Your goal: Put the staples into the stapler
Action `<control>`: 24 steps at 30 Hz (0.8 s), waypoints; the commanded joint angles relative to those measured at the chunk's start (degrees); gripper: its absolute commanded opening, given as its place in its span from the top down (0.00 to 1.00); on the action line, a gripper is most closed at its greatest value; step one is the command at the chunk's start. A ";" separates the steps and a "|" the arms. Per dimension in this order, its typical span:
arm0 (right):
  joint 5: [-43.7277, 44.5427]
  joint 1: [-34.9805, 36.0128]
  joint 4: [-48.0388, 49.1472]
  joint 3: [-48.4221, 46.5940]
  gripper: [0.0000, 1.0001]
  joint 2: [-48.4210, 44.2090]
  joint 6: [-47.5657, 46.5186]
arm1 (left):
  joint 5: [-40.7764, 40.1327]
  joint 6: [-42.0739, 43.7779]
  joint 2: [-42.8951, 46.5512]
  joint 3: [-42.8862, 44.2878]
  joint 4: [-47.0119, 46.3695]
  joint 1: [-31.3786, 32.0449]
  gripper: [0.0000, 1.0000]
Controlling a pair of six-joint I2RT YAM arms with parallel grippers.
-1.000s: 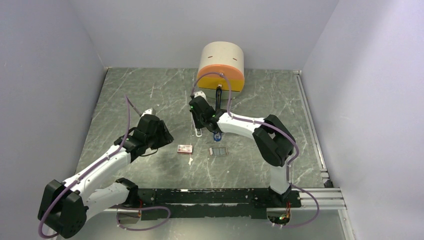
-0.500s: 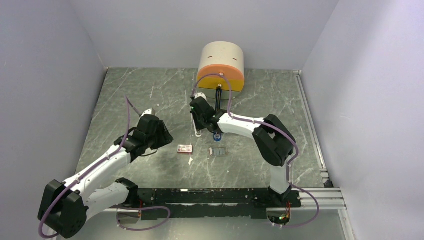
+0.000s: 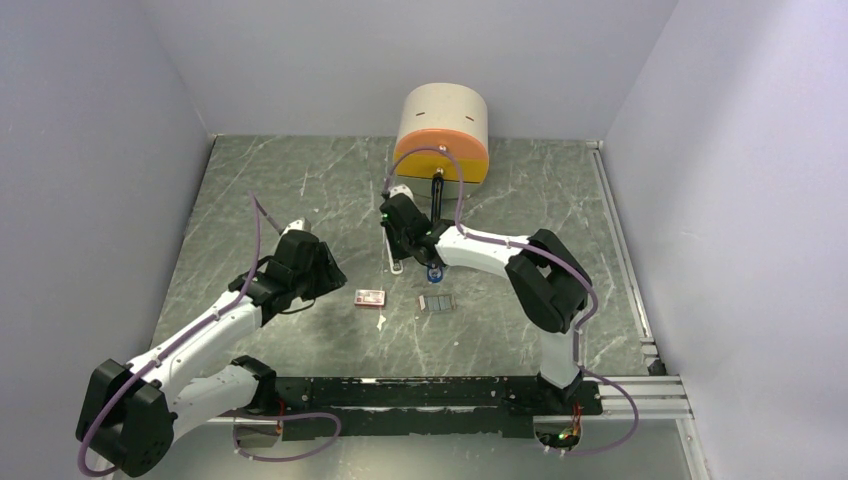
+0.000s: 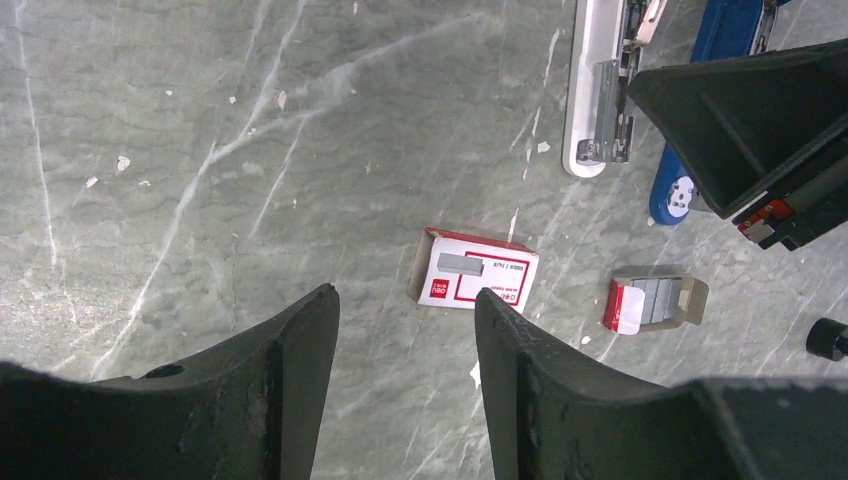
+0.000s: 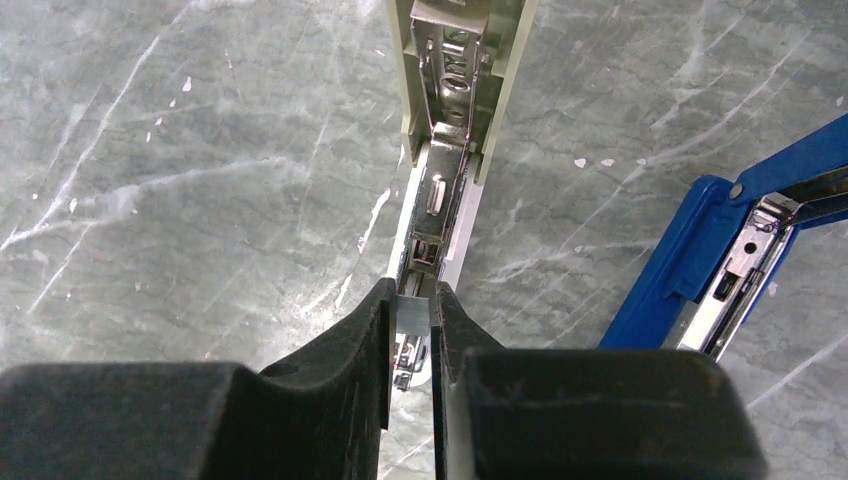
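The white stapler lies open on the table, its metal channel facing up. My right gripper is shut on a short silvery strip of staples and holds it right over the near end of that channel. In the top view this gripper sits over the white stapler. More staples lie in a small open tray. My left gripper is open and empty, hovering to the left of the red-and-white box.
A blue stapler lies open just right of the white one. An orange-and-beige drum stands at the back of the table. The grey walls close in on both sides.
My right gripper has edged very slightly toward the far side over the white stapler. The left arm has not moved.
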State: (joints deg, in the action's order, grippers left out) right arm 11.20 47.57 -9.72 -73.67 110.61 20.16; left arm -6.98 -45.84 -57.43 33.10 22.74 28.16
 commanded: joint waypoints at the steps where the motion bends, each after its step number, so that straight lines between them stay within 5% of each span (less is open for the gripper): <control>1: 2.08 -0.24 -0.39 -0.61 0.82 -3.17 0.34 | 1.37 0.28 0.66 -0.38 -1.47 -0.57 0.43; 24: 0.27 0.50 -0.68 -1.39 0.82 -0.37 1.36 | 1.14 0.58 0.40 -0.49 -1.68 -0.65 0.43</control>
State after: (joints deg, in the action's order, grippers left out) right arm 11.92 47.86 -10.63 -73.71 109.01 20.88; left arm -6.96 -45.82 -57.43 32.93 22.50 28.14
